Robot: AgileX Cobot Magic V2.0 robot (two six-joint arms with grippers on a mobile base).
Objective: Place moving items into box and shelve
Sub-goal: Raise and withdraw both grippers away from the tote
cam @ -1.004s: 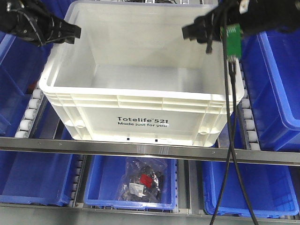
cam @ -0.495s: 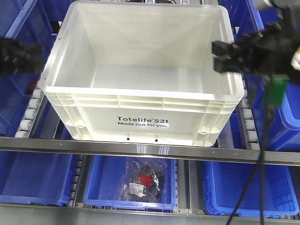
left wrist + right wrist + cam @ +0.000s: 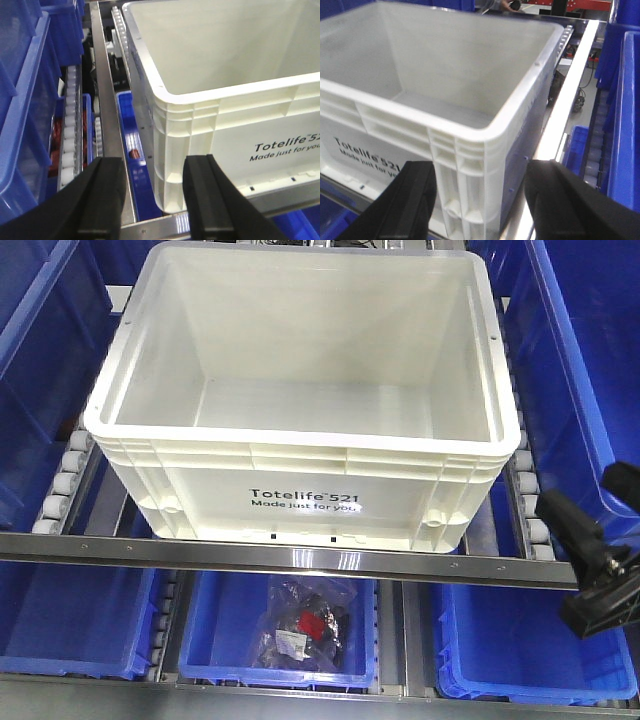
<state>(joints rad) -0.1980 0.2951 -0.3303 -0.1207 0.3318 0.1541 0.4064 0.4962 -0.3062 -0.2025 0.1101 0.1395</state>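
Sitting on the upper roller shelf (image 3: 66, 480) behind a metal rail (image 3: 300, 560), the box (image 3: 300, 455) is white, with nothing visible inside it, and blue bins (image 3: 575, 370) stand on either side of it. From the front, only the right gripper (image 3: 600, 570) shows, low at the right edge, partly cut off, well clear of the box; the left one is out of that picture. The wrist views fill that in: the left gripper (image 3: 150, 200) has its fingers (image 3: 202, 197) spread and released before the box's near left corner, and the right gripper (image 3: 480, 207) has its fingers (image 3: 560, 205) apart, framing the near right corner without touching it. Below the rail, a blue bin (image 3: 225, 635) holds a clear bag (image 3: 305, 625) of dark parts too small to identify.
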